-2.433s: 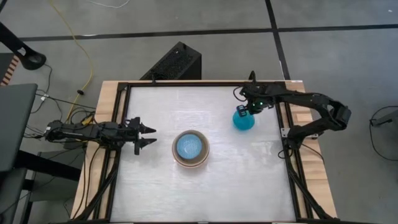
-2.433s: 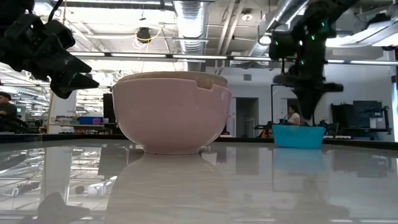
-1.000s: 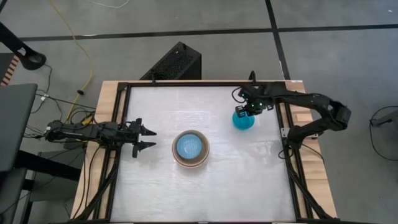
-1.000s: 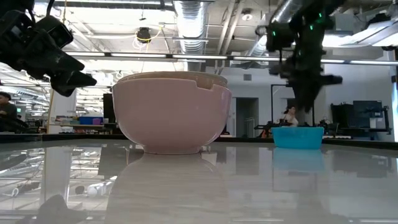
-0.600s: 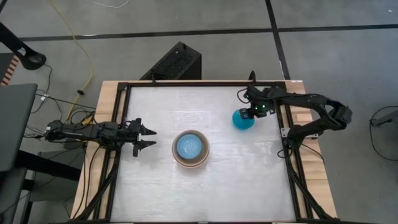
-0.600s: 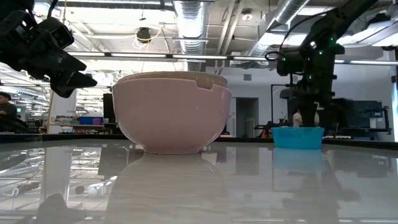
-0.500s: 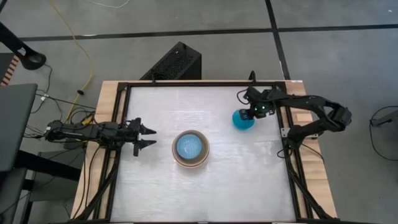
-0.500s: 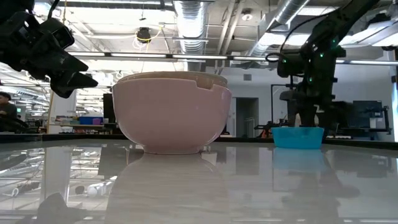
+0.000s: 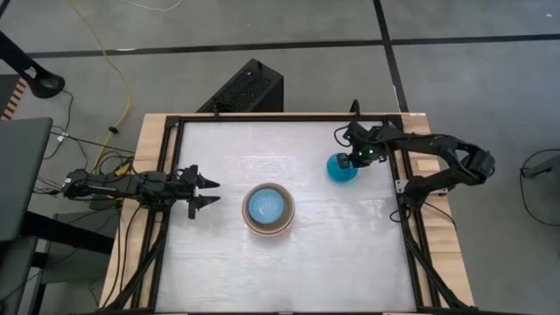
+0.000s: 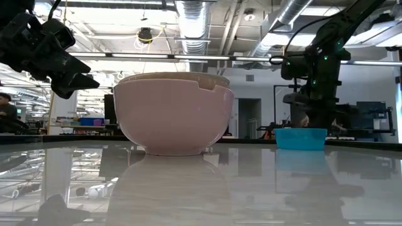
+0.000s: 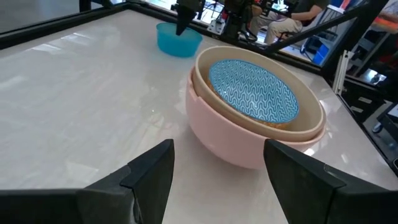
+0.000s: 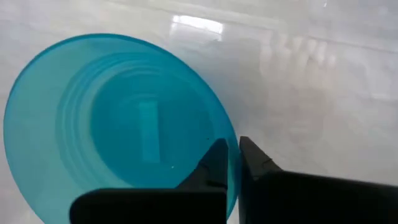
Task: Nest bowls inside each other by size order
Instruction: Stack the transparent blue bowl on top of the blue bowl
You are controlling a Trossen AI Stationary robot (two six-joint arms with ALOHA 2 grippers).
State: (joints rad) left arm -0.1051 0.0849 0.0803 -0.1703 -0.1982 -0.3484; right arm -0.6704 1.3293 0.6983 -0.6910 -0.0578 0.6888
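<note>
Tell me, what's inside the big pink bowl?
Inside the pink bowl sits a beige bowl, with a patterned light blue bowl in it. Anything under those is hidden.

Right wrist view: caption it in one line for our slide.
Right gripper pinching the rim of the smallest round teal-blue plastic bowl on the white table.

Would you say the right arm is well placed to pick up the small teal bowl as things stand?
Probably yes. The right gripper is already at the teal bowl, its nearly closed fingers straddling the rim, and the table around the bowl is bare, so nothing blocks a lift.
</note>
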